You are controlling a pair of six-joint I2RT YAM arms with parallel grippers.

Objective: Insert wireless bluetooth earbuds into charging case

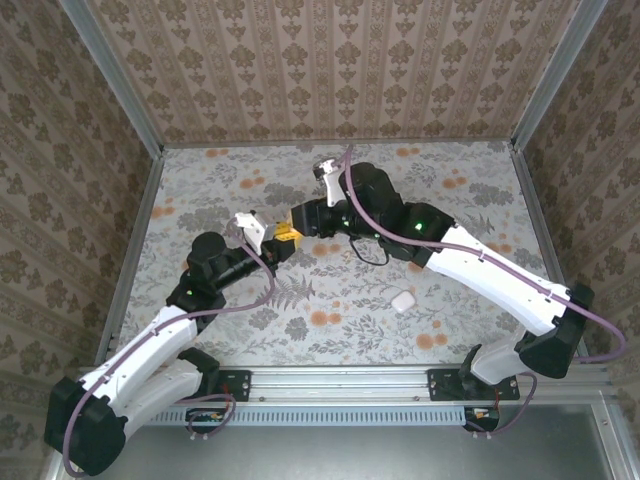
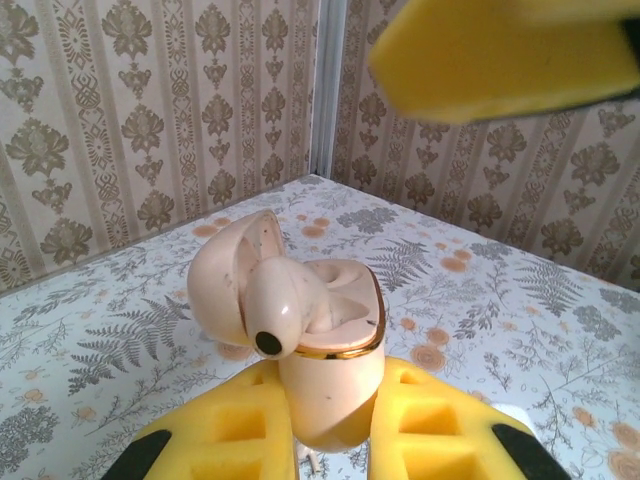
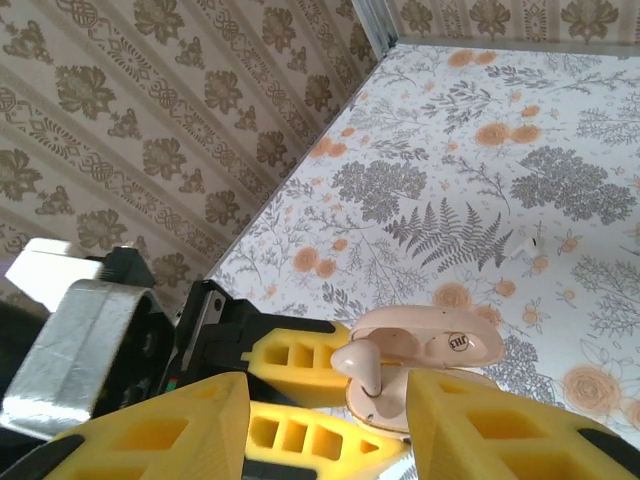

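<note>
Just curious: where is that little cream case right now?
The case is clamped in the left tool, near the overhead view's middle, with the right tool close by.

Open case [image 2: 335, 395] holds earbud [image 2: 272, 305], seemingly half-seated

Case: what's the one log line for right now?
left gripper: shut on case | lid: open | earbud: sticking out of case, not seated | right gripper: open, by case
</note>
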